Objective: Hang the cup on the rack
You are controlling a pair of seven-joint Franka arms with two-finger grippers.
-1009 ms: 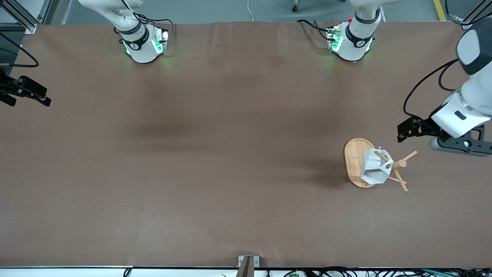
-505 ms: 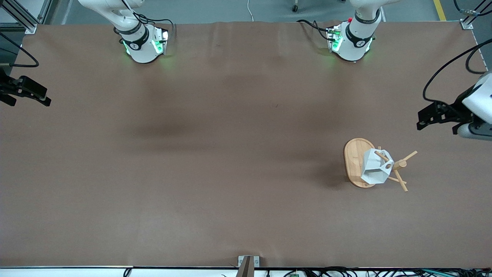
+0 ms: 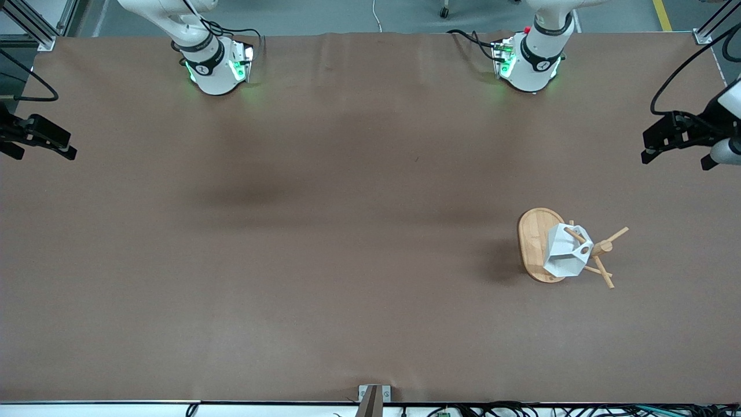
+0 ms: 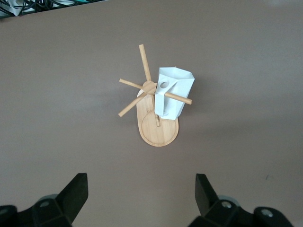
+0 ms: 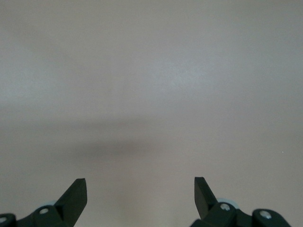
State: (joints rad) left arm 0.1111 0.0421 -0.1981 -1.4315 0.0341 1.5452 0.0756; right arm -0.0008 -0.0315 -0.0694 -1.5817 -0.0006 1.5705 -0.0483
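Table (image 3: 347, 243) was covered edge to edge in brown paper, faintly creased, with soft dark shadows across its middle; grey floor (image 3: 347, 14) showed above the table's top edge, a yellow line (image 3: 663, 14) painted at one corner; black cables (image 3: 521, 410) ran along the edge nearest the front camera; aluminium frame (image 3: 35, 26) stood at one corner.

The cup (image 3: 565, 255) is plain white, its facets shading to pale grey, and the rack (image 3: 535, 243) is light honey-toned bamboo. The surface (image 3: 324, 243) is uniform matte brown. Both end effectors, left (image 4: 142, 196) and right (image 5: 140, 196), have black fingers, and the arm bases glow green.
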